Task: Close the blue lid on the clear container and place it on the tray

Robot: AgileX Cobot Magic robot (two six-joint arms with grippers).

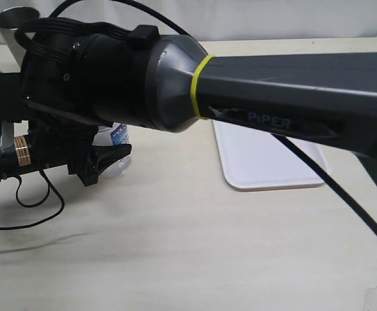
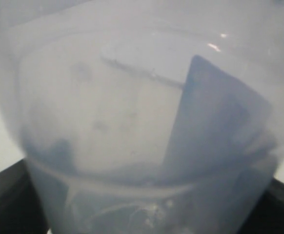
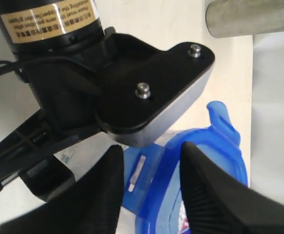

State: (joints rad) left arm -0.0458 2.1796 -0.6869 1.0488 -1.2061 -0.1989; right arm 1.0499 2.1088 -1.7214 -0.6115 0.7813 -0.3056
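- End effector, left gripper (image 2: 142, 200): black fingers closed against both sides of clear tapered plastic container (image 2: 132, 122); container held.
- Container location: on beige tabletop (image 1: 188, 259), well apart from flat white rectangular tray (image 1: 266, 175), on left-arm side of tray.
- End effector, right gripper (image 3: 152, 161): ribbed jaws apart, flanking one flap of bright-blue plastic lid (image 3: 215, 165); firm grip cannot be told.
- Lid location: off tray, just beside left gripper; seating on container hidden.

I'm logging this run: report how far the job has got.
Done: lid appears seated on the container, which the left gripper seems to hold. In hand: right gripper straddles a lid flap; another stands up, so it is not snapped shut. To do: container onto the tray.
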